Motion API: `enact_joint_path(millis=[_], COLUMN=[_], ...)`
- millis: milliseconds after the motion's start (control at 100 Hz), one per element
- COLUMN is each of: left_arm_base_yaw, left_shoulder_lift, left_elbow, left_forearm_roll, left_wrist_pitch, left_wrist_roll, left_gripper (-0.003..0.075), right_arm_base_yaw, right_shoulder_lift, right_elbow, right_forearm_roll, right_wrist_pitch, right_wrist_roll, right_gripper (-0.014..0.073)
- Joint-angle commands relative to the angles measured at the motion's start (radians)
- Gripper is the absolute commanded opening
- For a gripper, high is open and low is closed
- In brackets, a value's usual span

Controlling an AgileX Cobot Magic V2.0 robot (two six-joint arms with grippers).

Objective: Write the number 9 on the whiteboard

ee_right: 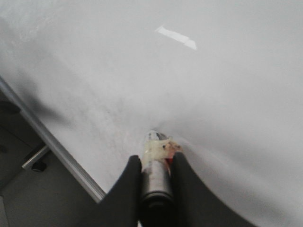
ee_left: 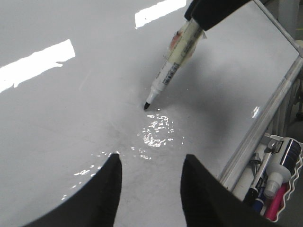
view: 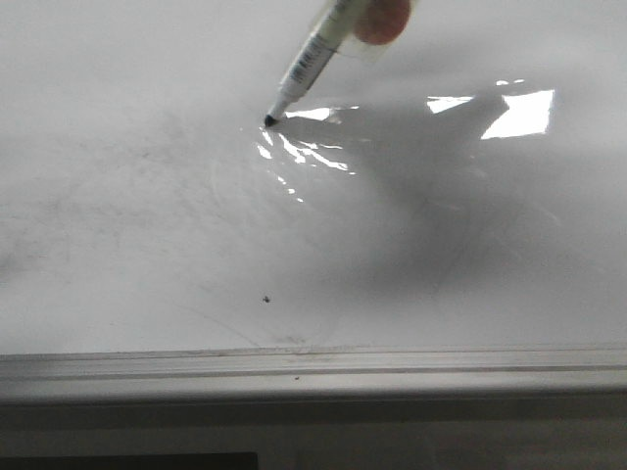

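The whiteboard [view: 118, 245] is a glossy white board with grey smudges and glare patches; it also shows in the left wrist view [ee_left: 85, 104] and the right wrist view [ee_right: 213, 85]. No drawn number 9 shows on it. My right gripper [ee_right: 157, 160] is shut on a marker [view: 312, 59], which slants down to the left; its black tip [view: 270, 120] meets the board, as the left wrist view [ee_left: 147, 106] also shows. My left gripper [ee_left: 150, 163] is open and empty, hovering over the board a little short of the tip.
A grey metal edge rail [view: 313, 367] runs along the board's near side, and it shows in the left wrist view [ee_left: 265, 113]. A small dark speck [view: 267, 299] lies on the board. A tray of several markers stands beyond the rail.
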Motion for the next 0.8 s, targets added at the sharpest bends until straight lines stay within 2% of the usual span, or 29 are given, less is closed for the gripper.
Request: enact_joint_path(millis=[0, 210, 420, 690, 790], left_arm_base_yaw=[-0.003, -0.003, -0.003, -0.003, -0.003], left_shoulder_lift=[-0.001, -0.001, -0.001, -0.001, -0.001], left_elbow=[-0.029, -0.029, -0.029, -0.029, -0.029], left_forearm_roll=[-0.013, -0.019, -0.019, -0.019, -0.019], left_wrist_pitch=[-0.071, -0.089, -0.089, -0.089, -0.089], left_wrist_roll=[-0.010, -0.010, -0.010, -0.010, -0.010], left_gripper=[0.0281, 0.0281, 0.0281, 0.0281, 0.0281], right_arm_base_yaw=[-0.028, -0.025, 0.000, -0.002, -0.002], right_shoulder_lift=[-0.017, 0.059, 0.067, 0.027, 0.044], right_elbow=[-0.037, -0.038, -0.047, -0.135, -0.140], right_forearm_roll=[-0.008, 0.008, 0.004, -0.075, -0.068], right_wrist_pitch=[-0.060, -0.179, 0.029, 0.042, 0.068], right_wrist_roll=[0.005, 0.010, 0.010, 0.029, 0.039], right_gripper=[-0.0071, -0.0071, -0.0071, -0.0059, -0.0059])
